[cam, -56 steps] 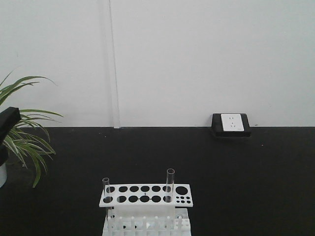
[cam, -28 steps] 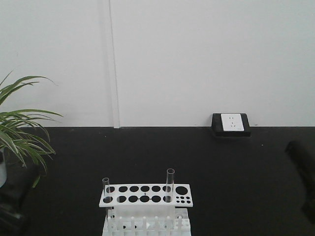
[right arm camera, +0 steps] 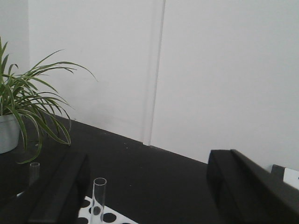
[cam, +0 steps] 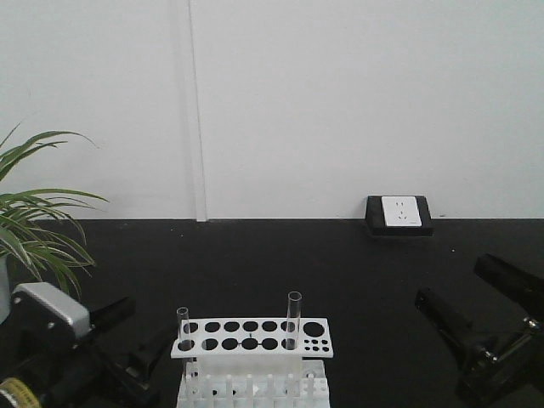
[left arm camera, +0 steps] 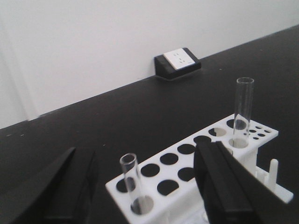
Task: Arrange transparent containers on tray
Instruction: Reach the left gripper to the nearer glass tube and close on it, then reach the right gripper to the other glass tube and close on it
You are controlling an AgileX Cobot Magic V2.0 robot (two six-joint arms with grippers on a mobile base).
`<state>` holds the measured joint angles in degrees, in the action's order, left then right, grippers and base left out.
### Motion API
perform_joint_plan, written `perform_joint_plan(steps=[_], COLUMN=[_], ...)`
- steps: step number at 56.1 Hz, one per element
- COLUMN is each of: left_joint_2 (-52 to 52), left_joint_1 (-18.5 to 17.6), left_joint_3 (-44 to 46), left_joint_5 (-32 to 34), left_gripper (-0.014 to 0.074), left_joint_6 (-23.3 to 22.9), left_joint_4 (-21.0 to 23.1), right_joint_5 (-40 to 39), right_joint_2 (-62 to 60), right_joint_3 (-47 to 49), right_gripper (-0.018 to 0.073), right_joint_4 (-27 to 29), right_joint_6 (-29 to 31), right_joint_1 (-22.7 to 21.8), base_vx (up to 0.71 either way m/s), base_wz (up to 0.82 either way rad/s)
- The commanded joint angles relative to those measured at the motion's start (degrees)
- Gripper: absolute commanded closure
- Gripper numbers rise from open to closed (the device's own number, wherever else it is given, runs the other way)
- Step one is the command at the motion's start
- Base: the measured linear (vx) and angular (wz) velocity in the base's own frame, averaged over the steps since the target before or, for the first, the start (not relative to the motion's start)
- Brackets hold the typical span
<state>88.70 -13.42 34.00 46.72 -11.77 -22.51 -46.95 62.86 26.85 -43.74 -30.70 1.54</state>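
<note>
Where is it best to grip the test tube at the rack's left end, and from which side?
Grip the test tube on the glass above the rack, below its rim. It stands upright in a hole, so probably approach level from the near side.

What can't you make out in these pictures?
Base of the rack: front view, cut off by the bottom edge.
Bottom of the far test tube: left wrist view, sunk inside the rack.
Right fingers: front view, their mount cut off by the right edge.
Tray: in no view.
</note>
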Motion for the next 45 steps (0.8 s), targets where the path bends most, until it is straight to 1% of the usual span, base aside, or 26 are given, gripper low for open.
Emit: perform_joint_plan(steps=[1,7,19,27,34,40,45], left_joint_2=[2.51,7.37,13.42,16.62,19.24,20.69,21.07], left_joint_1=[-0.43,-0.43,-0.43,-0.43,-0.43,-0.43,-0.43], left_joint_3=[5.08,9.65,15.14,17.36,17.67,17.67,17.67], left_joint_5=[6.47,6.47,6.47,6.67,8.45,9.24,9.82], left_gripper=[0.0053,0.0053,0.0053,0.0053,0.0059,0.0089,0.0162], left_joint_6=[-1.41,-3.7,-3.68,-6.43,-6.63,-6.63,-6.63], left_joint_4=[0.57,0.52,0.52,0.52,0.57,0.57,0.57], right_joint_5=[-4.29,-4.29,-4.5,-4.75,-5.6,-6.9,-6.84], right_joint_2=[-0.7,-0.7,-0.7,-0.7,-0.7,-0.7,-0.7], right_joint_3=[1.73,1.73,1.73,1.73,1.73,1.73,1.73], right_gripper=[-0.0005,-0.0005,-0.0005,-0.0005,-0.0005,-0.0005,-0.0005], right_joint_4=[1.54,1.54,2.2,2.77,2.77,2.77,2.82], right_joint_6=[2.37,2.63,2.64,2.64,2.59,2.59,2.59], right_joint_1=[-0.28,-0.28,-0.28,-0.28,-0.28,-0.28,-0.28], base_vx=[0.0,0.0,0.0,0.0,0.0,0.0,0.0], base_wz=[0.0,0.0,0.0,0.0,0.0,0.0,0.0])
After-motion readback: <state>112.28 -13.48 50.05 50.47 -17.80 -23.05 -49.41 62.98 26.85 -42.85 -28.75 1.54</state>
